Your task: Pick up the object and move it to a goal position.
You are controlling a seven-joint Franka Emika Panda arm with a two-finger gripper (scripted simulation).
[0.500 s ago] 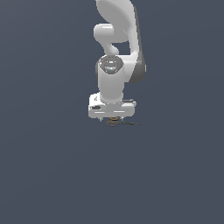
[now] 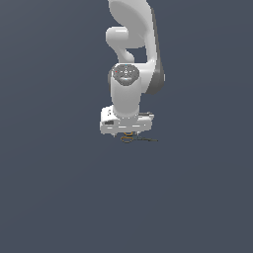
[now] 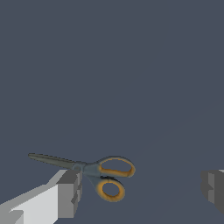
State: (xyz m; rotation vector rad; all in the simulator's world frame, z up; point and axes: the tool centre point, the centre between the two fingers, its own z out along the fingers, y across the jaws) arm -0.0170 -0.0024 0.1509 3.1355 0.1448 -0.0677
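Observation:
The object, a small pair of scissors (image 3: 94,170) with dark grey blades and orange-lined loops, lies flat on the dark grey floor. In the wrist view my gripper (image 3: 141,190) is open and straddles it. One finger (image 3: 65,194) sits right by the scissors' pivot and the other finger (image 3: 213,188) stands well clear of the loops. I cannot tell whether the near finger touches the scissors. In the exterior view the white hand hangs low over the scissors (image 2: 139,139), and the gripper (image 2: 129,133) is mostly hidden under the hand.
The white arm (image 2: 131,59) rises straight above the hand. A plain dark grey floor (image 2: 59,197) surrounds the scissors on every side, with no other object in view.

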